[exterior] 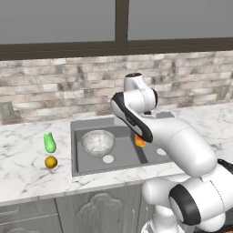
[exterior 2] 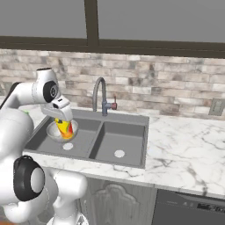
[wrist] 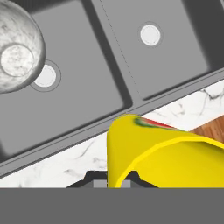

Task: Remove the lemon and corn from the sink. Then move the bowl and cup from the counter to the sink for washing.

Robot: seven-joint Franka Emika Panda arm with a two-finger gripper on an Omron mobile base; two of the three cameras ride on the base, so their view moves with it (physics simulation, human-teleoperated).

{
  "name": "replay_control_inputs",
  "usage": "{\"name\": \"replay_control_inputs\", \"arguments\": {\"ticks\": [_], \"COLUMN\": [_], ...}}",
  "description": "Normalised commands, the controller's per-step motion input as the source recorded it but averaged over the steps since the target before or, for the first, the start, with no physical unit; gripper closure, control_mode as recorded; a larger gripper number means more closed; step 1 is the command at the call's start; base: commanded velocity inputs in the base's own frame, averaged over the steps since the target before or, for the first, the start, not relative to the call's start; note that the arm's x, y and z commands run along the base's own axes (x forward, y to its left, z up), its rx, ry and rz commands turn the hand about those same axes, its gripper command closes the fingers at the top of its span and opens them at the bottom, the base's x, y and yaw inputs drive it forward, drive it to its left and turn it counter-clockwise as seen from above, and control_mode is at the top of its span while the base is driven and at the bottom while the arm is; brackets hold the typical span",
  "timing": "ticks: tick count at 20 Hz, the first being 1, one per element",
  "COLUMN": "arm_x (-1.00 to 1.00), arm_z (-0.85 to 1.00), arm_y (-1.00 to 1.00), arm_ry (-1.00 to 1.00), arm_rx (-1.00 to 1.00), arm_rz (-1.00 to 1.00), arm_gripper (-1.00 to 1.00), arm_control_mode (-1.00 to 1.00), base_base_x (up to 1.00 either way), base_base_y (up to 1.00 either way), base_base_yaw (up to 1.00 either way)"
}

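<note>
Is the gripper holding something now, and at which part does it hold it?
Yes. The gripper is shut on the yellow cup, at its rim end, and carries it above the sink. The exact contact is hidden.

Flat, even, bright rendered light is seen throughout. Soft shading is cast inside the sink (exterior 2: 94, 140). Slight pixel softness is noted.

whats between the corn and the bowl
A strip of bare marble counter and the sink's left wall; the left base view shows corn outside the sink, bowl in the left basin.
</note>
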Motion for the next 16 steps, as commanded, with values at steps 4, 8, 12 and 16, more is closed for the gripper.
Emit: {"name": "replay_control_inputs", "arguments": {"ticks": [4, 8, 12, 16], "arm_x": [0.11, 0.02, 0.03, 0.08], "arm_z": [-0.02, -0.06, -0.06, -0.08], "arm_y": [0.05, 0.05, 0.01, 0.0], "arm_ry": [0.0, 0.0, 0.0, 0.0], "arm_rx": [0.01, 0.0, 0.0, 0.0], "arm_rz": [0.0, 0.0, 0.0, 0.0], "arm_gripper": [1.0, 1.0, 1.0, 1.0], "arm_control_mode": [-1.0, -1.0, -1.0, -1.0], "base_base_x": [0.0, 0.0, 0.0, 0.0], "base_base_y": [0.0, 0.0, 0.0, 0.0], "base_base_yaw": [0.0, 0.0, 0.0, 0.0]}}
